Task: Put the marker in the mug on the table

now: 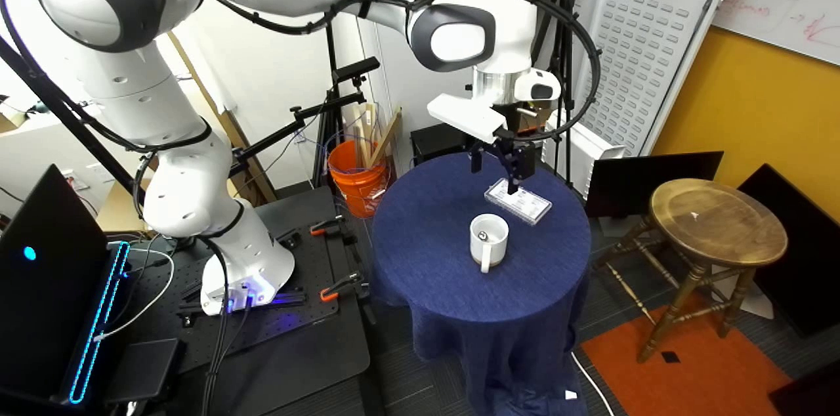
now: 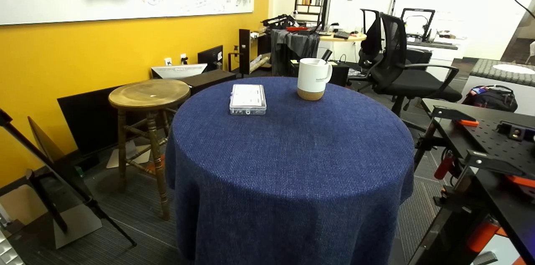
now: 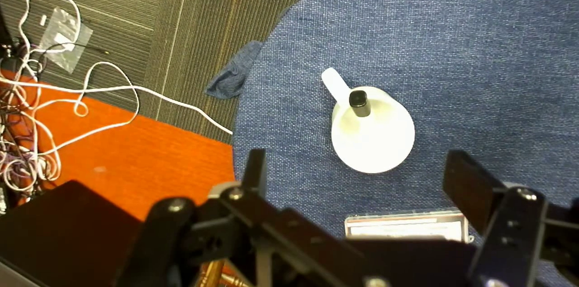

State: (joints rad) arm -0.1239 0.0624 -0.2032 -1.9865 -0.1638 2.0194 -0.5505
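Note:
The white mug (image 1: pixel 489 252) stands upright on the round table (image 1: pixel 420 226) draped in navy cloth. In an exterior view the mug (image 2: pixel 310 77) shows a cork-coloured base. The marker (image 3: pixel 360 103) stands inside the mug, its black end up and leaning at the rim near the handle in the wrist view. Its dark end (image 2: pixel 326 55) sticks out above the rim in an exterior view. My gripper (image 1: pixel 495 172) is open and empty, above the table and apart from the mug. In the wrist view its fingers (image 3: pixel 356 158) are spread wide, with the mug beyond them.
A flat clear case with a white label (image 1: pixel 518 201) lies on the table beside the mug, below the gripper; it shows in both exterior views (image 2: pixel 248 100). A wooden stool (image 1: pixel 718 219) stands beside the table. An orange bucket (image 1: pixel 357 180) stands on the other side of the table.

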